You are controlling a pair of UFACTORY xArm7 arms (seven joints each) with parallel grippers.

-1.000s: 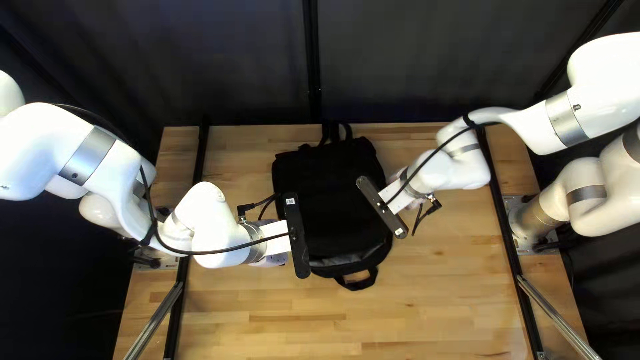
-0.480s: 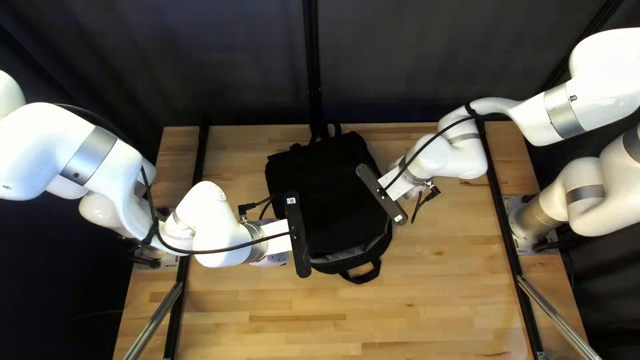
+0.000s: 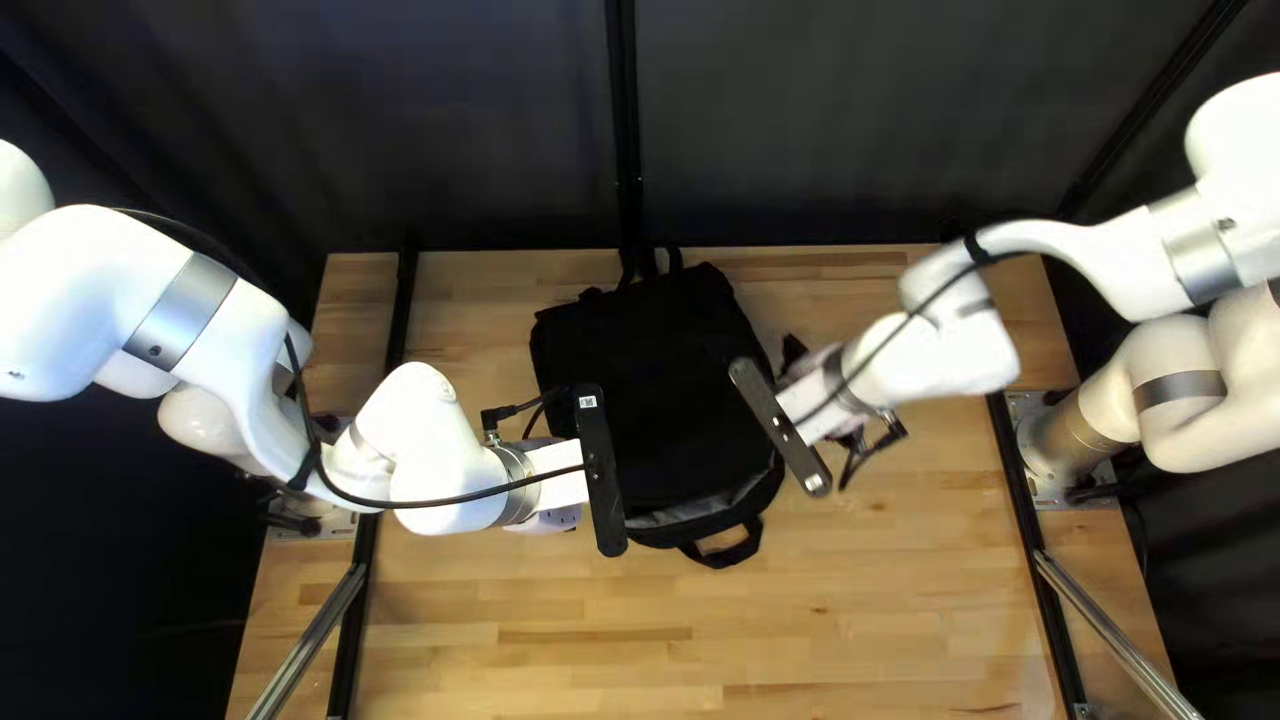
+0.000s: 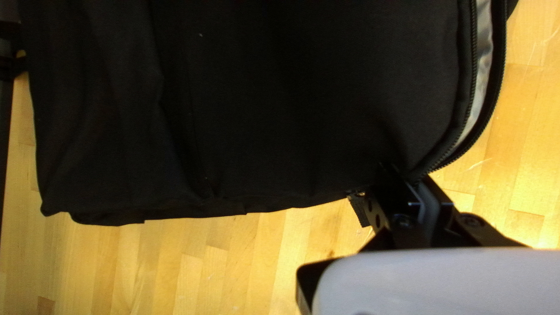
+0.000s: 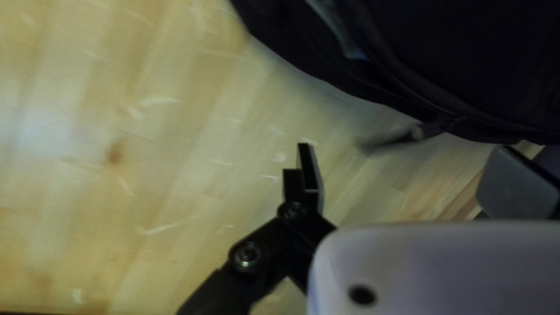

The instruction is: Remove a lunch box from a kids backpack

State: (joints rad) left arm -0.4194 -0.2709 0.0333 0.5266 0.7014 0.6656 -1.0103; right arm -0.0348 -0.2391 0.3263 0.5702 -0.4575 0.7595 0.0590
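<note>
Wooden table (image 3: 494,600) bears the backpack (image 3: 647,380), lunch box unseen; with the left gripper (image 4: 413,178) pinching the backpack, the right gripper (image 5: 405,172), spread wide beside it, would best catch the zip (image 4: 473,46) squarely and draw smoothly along its curve.

The shell of the backpack (image 3: 654,387) hides its contents. At its eight o'clock, a camera bar (image 3: 600,470) covers the tips of the left gripper (image 3: 550,519); the left wrist view loses them in dark cloth. At three o'clock, the right gripper (image 3: 843,422) is motion-blurred, its tips beneath another bar (image 3: 780,427). Both wrist views crop the bag. In the right one, the edge cuts the gripper's three o'clock finger (image 5: 516,186); at its twelve, a smeared dark strip (image 5: 391,140) might be a pull.
</note>
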